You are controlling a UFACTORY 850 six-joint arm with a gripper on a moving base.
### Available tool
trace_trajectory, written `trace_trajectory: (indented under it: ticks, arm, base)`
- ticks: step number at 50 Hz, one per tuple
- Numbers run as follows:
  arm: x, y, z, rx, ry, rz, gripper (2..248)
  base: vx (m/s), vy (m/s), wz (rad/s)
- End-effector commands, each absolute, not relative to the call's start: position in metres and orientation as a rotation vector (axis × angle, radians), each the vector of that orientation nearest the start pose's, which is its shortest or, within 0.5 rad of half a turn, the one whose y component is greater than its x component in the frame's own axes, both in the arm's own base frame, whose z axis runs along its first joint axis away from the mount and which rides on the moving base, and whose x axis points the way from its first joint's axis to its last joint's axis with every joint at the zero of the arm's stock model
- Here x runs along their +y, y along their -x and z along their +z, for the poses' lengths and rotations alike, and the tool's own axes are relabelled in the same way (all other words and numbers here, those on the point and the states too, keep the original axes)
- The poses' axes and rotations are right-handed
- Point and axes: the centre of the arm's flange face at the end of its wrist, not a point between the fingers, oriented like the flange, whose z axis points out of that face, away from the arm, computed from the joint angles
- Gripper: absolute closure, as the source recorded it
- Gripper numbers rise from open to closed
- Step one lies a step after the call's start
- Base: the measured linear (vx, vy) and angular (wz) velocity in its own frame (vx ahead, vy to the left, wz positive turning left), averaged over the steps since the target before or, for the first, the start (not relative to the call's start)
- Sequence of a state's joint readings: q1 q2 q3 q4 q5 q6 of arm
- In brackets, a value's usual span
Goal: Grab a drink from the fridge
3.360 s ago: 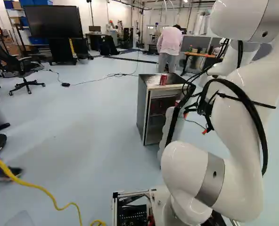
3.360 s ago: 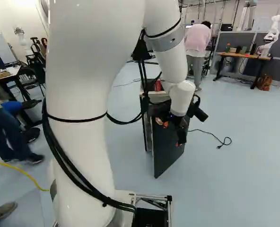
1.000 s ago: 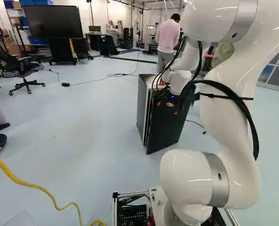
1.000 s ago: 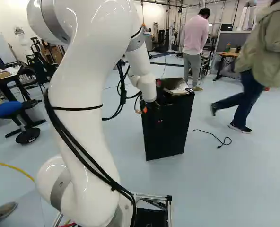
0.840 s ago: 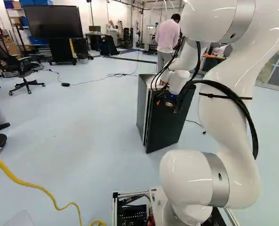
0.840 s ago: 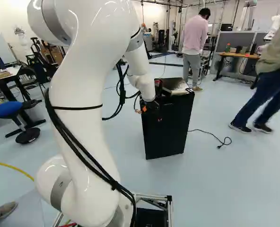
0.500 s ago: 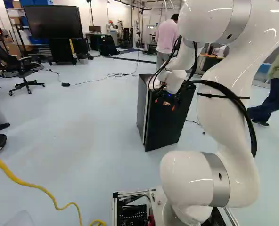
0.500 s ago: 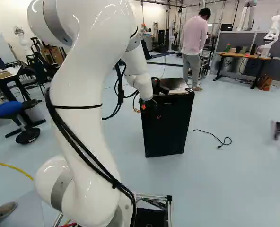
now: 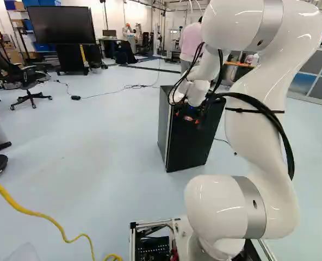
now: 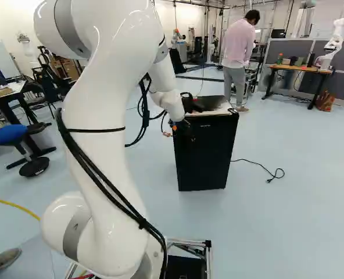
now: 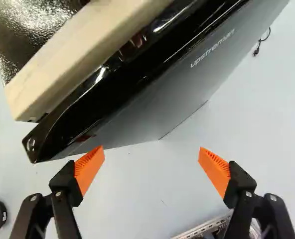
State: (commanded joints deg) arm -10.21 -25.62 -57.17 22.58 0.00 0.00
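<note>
Item, at the left of the left base view: yellow cable [image 9: 47,216], loose on the floor, clear of the work. Item, right of it: fridge [image 9: 163,128], black, upright, its door [image 9: 192,142] seemingly closed or very nearly so. Item, the drink: in no view, its place not to be told, whether inside or hidden on top. Item, at the door's upper part: gripper [image 11: 152,172], black, orange pads [image 11: 89,168], jaws spread wide, nothing held between them; contact with the door could not be told. Step in hand, by judgement: seating the door by a push rather than a grip. Good handling called for slow, level pressure near the free edge, square to the panel, both pads kept off the glossy top rim, where they might have slipped or snagged; too hard a shove might have rocked the cabinet. Item, beyond: power cord [image 10: 259,165], best left untugged. Item, rightmost: white arm [image 9: 267,103], its black hoses looped near the fridge, wanting slack before any withdrawal
</note>
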Motion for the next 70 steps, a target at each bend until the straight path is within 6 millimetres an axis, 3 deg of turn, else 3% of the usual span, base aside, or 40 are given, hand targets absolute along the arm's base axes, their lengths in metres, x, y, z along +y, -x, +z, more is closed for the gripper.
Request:
trace_trajectory:
  ticks: [37, 58, 70]
  arm:
    - [-0.080, -0.574, 0.358, 0.779, 2.832, -0.966, 3]
    - [-0.080, -0.545, 0.360, 0.792, 2.842, -0.946, 3]
    - [-0.082, -0.527, 0.365, 0.807, 2.833, -1.018, 3]
  base:
    - [0.000, 0.000, 0.000]
    - [0.000, 0.000, 0.000]
    - [0.000, 0.000, 0.000]
